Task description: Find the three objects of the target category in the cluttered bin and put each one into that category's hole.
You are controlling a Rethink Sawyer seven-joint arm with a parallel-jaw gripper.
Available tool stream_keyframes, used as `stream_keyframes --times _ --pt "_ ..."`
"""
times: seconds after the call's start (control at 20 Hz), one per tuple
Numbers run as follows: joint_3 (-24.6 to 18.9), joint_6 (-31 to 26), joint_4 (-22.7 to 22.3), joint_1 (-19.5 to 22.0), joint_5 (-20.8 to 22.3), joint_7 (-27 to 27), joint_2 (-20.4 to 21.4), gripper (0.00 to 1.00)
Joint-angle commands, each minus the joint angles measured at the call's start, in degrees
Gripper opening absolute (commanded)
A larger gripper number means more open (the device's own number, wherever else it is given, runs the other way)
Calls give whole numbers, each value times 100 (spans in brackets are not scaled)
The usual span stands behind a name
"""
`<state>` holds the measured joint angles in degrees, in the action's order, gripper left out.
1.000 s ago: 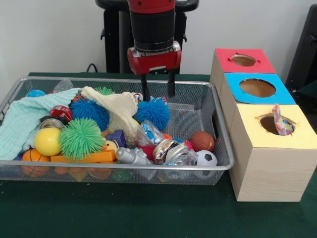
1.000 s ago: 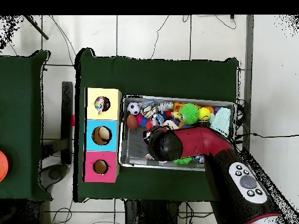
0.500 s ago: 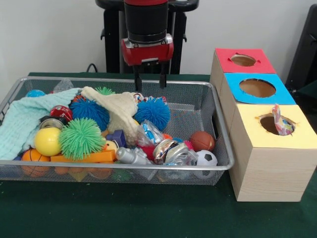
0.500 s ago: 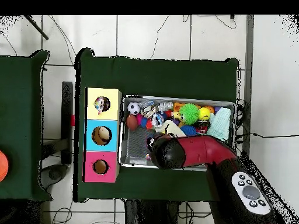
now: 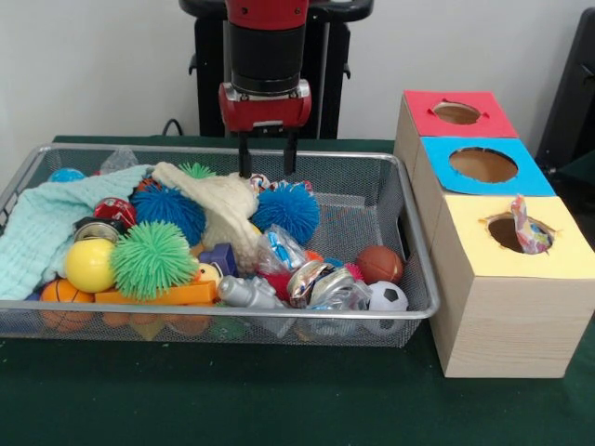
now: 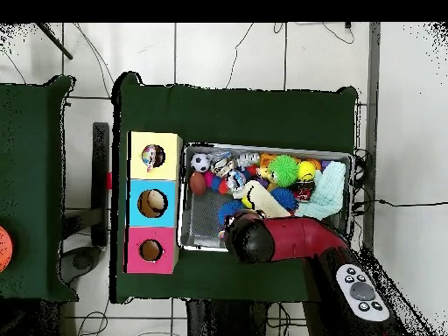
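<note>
**Desk:** Where's your gripper?

**Me:** My gripper (image 5: 265,163) hangs over the far side of the bin (image 5: 420,279), two dark fingers (image 5: 244,164) spread apart, nothing between them. The tips sit just above a cream cloth (image 5: 218,200) and a blue spiky ball (image 5: 287,210).

**Desk:** Any patterned pieces in sight?

**Me:** One, I can see it at the hole (image 5: 509,230) in the yellow-topped box (image 5: 507,288); that patterned piece (image 5: 526,232) is stuck half in, one end poking up. A bit of red, white and blue pattern (image 5: 261,182) shows right below my fingertips, but I can't tell what it is.

**Desk:** And overhead?

**Me:** From above, the arm (image 6: 297,238) covers the bin's side nearest the robot's base; the yellow hole (image 6: 153,157) shows something coloured inside.

**Desk:** Rest of the bin?

**Me:** Green spiky ball (image 5: 152,258), yellow ball (image 5: 89,265), foil packets (image 5: 321,283), mint cloth (image 5: 51,228).
</note>
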<state>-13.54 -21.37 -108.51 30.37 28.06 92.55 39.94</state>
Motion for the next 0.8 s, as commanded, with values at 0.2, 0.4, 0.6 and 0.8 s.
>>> stream_keyframes --times 0.2,0.4,0.6,0.8 --pt "686 835 7 -104 54 1107 -770 100" --pt "811 959 58 -154 -7 1047 -948 100" --pt "861 995 5 -146 -38 981 -1044 100" --pt "899 995 -139 -164 -90 983 -998 100"
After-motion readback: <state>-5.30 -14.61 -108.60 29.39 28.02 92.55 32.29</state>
